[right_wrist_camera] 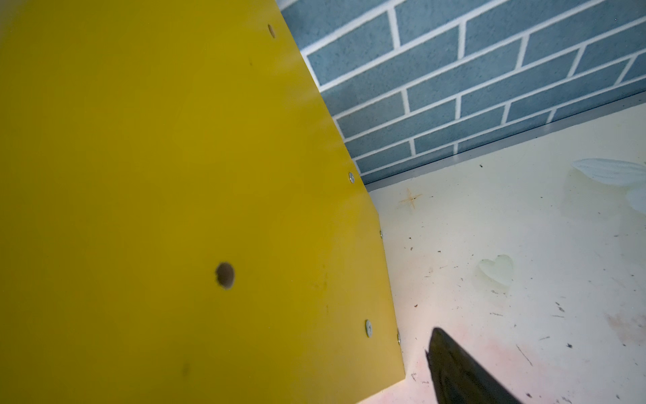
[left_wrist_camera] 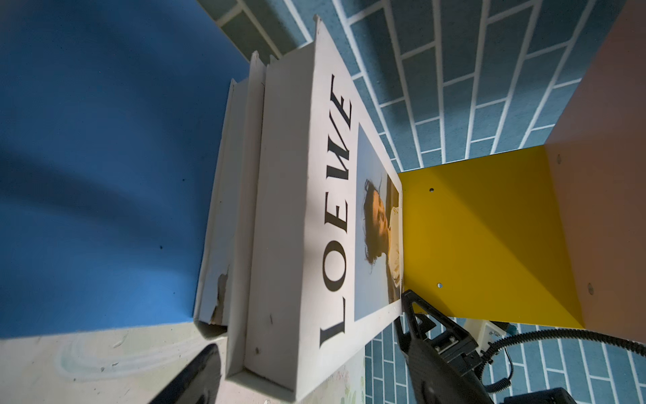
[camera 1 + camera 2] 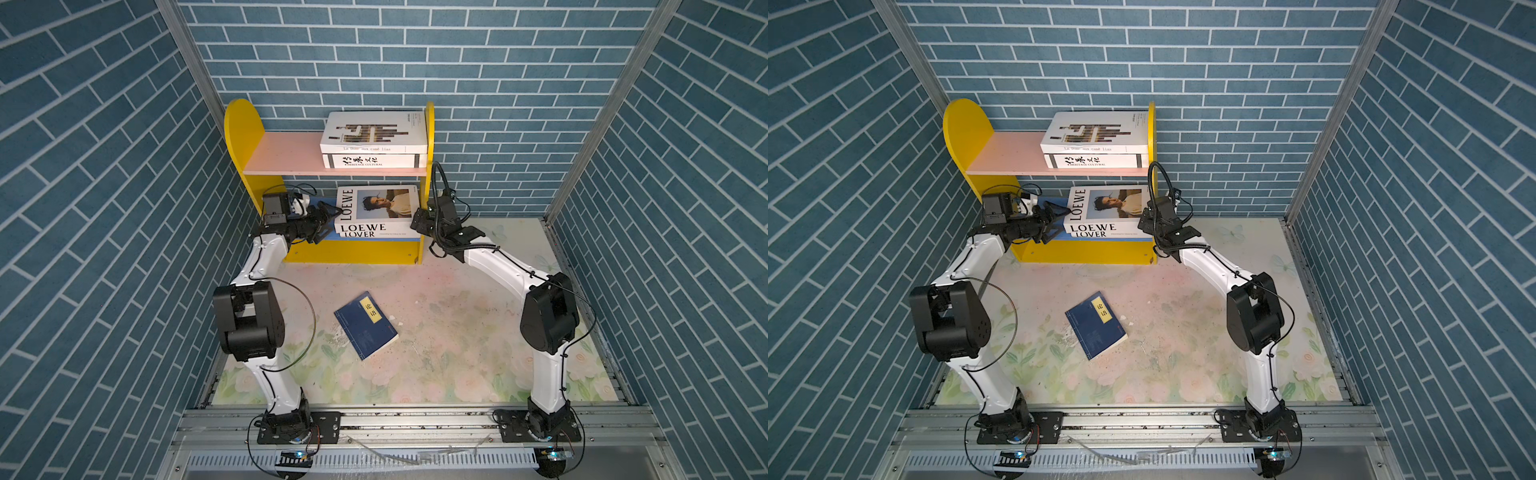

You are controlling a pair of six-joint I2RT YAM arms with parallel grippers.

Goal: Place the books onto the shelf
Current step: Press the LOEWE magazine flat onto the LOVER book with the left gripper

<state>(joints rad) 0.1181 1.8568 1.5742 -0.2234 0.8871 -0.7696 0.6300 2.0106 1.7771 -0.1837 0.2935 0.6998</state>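
The shelf [image 3: 243, 124] stands against the back wall. On its pink upper board [image 3: 286, 156] the brown-bar book [image 3: 374, 131] lies on the Heritage Cultural book [image 3: 372, 161]. On the blue lower board [image 2: 105, 140] the LOEWE book [image 3: 376, 208] lies on the LOVER book [image 3: 361, 235]. A thin navy book [image 3: 365, 324] with a yellow label lies flat on the table. My left gripper [image 3: 330, 224] is open at that lower stack's left end, its fingers [image 2: 416, 325] either side of the stack's corner. My right gripper [image 3: 417, 220] is open at the right yellow side panel [image 1: 174, 175]; one finger [image 1: 454, 370] shows outside it.
A floral mat [image 3: 457, 332] covers the table. Blue brick walls [image 3: 415, 50] close in the back and both sides. An aluminium rail [image 3: 415, 419] with both arm bases runs along the front edge. The pink board's left half is bare.
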